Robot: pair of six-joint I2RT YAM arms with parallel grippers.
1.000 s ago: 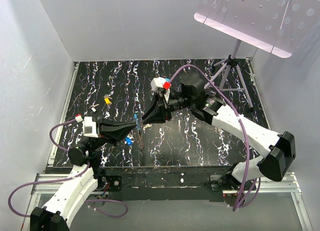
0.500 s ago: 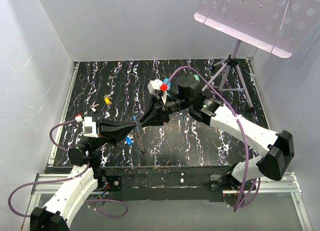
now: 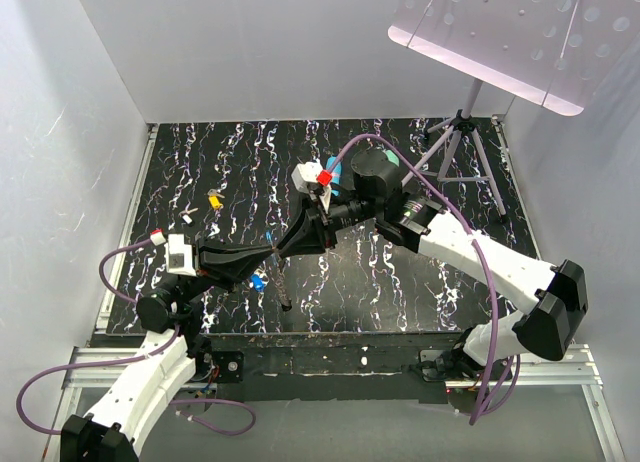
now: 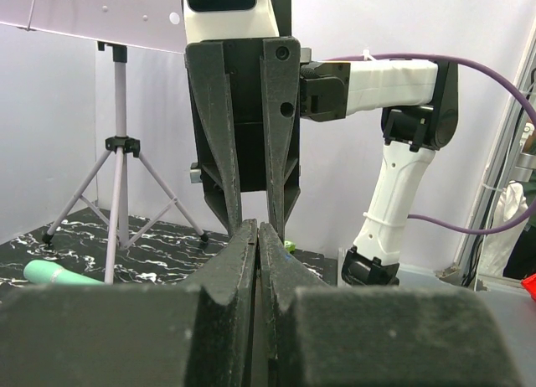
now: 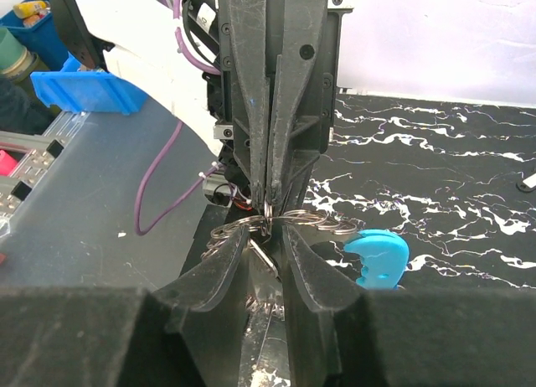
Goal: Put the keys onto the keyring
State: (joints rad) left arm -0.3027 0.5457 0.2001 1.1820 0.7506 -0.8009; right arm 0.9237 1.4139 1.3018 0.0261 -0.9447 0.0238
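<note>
1. Keyring (image 5: 314, 222): thin wire loops, raised off the surface (image 5: 435, 178); likely light, springy and slippery.
2. Left fingers (image 5: 251, 110): pinched shut on its wire.
3. Right fingers (image 5: 219, 274): narrowly apart, one on either side of it; grip unclear. Best hold: bare wire.

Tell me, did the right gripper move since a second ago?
Yes. In the top view, the right gripper slid a little to the left, farther from the tripod that stands at the back of the table.
</note>
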